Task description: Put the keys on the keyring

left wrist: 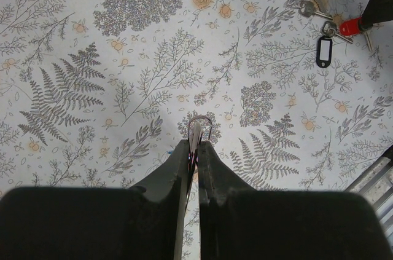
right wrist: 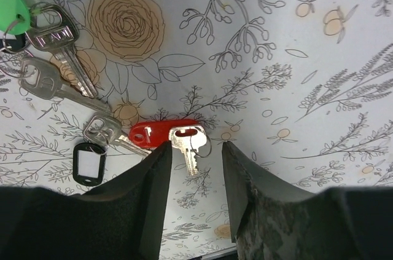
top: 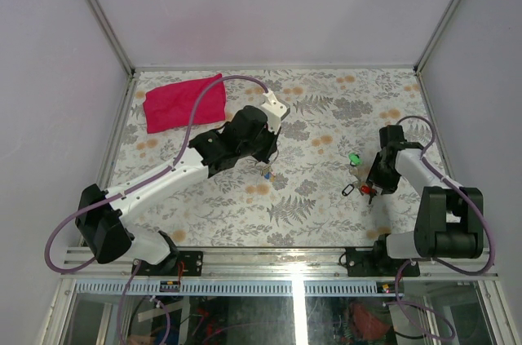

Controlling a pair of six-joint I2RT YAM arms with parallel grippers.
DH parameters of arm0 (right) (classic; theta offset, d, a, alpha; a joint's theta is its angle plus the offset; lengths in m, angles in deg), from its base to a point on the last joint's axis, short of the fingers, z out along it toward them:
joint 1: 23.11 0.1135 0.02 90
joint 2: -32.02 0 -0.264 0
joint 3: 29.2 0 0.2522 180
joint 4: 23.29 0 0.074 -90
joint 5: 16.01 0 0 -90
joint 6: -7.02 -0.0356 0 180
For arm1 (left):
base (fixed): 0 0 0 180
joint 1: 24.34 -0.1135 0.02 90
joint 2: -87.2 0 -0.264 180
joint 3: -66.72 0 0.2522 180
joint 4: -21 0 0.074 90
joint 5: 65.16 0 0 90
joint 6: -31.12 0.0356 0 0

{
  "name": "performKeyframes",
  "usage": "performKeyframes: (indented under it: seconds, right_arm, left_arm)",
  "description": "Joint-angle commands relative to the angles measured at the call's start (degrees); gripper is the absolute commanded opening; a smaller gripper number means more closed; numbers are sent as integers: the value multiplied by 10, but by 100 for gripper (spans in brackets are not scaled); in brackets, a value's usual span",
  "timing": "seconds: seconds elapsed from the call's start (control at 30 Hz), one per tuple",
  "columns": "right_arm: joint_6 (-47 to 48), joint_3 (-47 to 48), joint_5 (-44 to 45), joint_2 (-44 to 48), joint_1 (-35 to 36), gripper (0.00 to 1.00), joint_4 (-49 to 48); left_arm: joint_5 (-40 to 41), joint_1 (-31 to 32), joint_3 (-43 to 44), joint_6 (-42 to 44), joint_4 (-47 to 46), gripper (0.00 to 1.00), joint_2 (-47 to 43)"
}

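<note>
The flowered table carries everything: the keys lie bunched on its right side, well apart from the keyring, which is near the middle. The left end effector is pressed together on the keyring, with a loop of wire showing past its tips and a blue tag hanging from it. The right end effector stands with its fingers apart, low over the table. It straddles a small silver key that lies against a red tag, and neither finger appears to touch the key. The step in hand looks like picking up this key. To do it well, the tips should probably press right down to the table, since a flat key can slip under a high pinch. They should close across the shank so the holed head pokes out free for threading. The red tag sits just beside one finger and could get caught in the pinch, so a slight shift away from it seems wise.
</note>
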State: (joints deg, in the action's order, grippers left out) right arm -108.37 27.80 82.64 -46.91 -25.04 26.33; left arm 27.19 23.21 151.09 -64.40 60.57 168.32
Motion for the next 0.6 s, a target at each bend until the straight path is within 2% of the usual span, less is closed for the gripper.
performKeyframes:
  seconds: [0.0,0.1,0.27,0.37,0.57]
  right_arm:
    - [23,23,-24,-23,-2,43,11]
    - [26,25,-28,-30,-2,40,10]
    - [28,26,-30,-29,-2,28,10]
    - [27,25,-29,-27,-2,25,10]
    - [27,25,-27,-21,-2,11,11]
  left_arm:
    - [-11,-2,2,6,-18,0,-7]
    - [-12,-3,1,6,-18,0,-8]
    - [-15,-3,2,6,-18,0,-6]
    - [-17,-3,2,5,-18,0,-6]
    - [-17,-2,2,5,-18,0,-5]
